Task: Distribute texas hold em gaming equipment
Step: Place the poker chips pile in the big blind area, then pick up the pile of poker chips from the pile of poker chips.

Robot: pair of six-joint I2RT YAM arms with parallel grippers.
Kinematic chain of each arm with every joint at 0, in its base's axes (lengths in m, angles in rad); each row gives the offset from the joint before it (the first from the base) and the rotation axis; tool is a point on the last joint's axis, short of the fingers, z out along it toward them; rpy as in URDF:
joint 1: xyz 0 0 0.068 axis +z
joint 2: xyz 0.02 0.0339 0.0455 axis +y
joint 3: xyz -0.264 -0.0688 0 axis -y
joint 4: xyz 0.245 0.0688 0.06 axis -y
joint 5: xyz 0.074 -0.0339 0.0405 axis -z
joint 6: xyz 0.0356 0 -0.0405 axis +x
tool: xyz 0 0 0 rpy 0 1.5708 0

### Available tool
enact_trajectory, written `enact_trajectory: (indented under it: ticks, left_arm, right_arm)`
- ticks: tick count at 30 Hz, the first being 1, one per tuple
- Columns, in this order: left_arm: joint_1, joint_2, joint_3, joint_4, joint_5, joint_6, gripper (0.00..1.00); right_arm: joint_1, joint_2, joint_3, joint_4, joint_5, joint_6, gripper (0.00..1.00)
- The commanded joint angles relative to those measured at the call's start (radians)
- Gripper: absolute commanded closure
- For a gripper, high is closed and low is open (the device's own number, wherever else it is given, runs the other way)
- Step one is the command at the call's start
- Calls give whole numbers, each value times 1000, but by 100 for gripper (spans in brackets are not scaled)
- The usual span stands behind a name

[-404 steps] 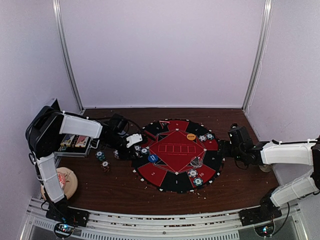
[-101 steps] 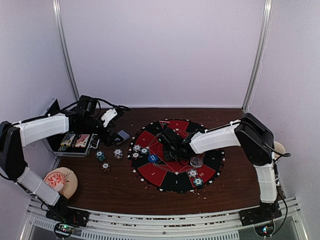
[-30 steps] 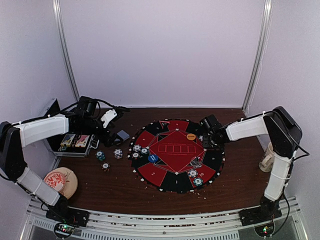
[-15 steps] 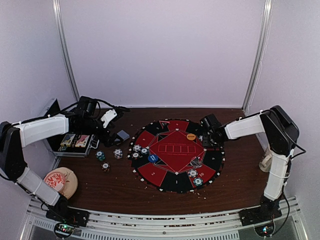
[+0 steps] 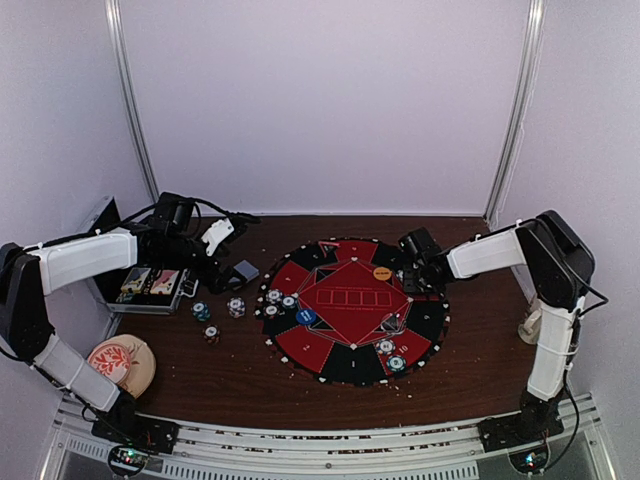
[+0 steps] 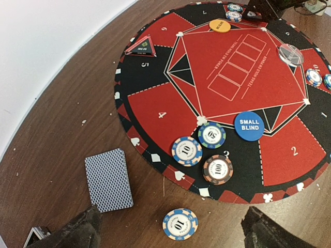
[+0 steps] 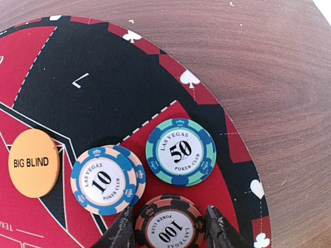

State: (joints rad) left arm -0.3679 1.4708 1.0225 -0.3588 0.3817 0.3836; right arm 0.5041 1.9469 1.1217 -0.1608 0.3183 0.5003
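Right gripper (image 7: pixel 168 218) sits low over the mat (image 7: pixel 103 77) at the bottom edge of its wrist view. Its jaws are narrow and flank the 100 chip (image 7: pixel 168 231); whether they pinch it or only stand beside its rim I cannot tell. That chip lies flat on a red wedge, just below the 10 chip (image 7: pixel 106 178) and the 50 chip (image 7: pixel 180 151). The Big Blind disc (image 7: pixel 33 163) is at the left edge.

Likely trouble: a finger rubbing the rim on the way up could drag or tip the 100 chip. Jaws spreading wider could also shove the 10 chip, which is just beside the finger on the frame's left.

Left gripper (image 6: pixel 175 227) hangs wide and empty near the deck (image 6: pixel 107 179) at lower left of its view.

Only one container shows clearly: the case (image 5: pixel 150 285) at middle left of the top view, holding colourful flat things too small to name.
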Motion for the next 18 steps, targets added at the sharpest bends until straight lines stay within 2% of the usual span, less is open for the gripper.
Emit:
enact_trajectory:
  ticks: [1,10,18]
  left_arm:
    - [6,-14,-2,38,14,-6,2]
    - [6,-21,15,13,-10,5,2]
    - [24,-47,-10,-54,-59,41,2]
  right_arm:
    - [-6,-43,9,-16,2,4,51]
    - [19,-197,-9,-83,12,11,32]
    - [123,-411,-54,-200,85,-18,17]
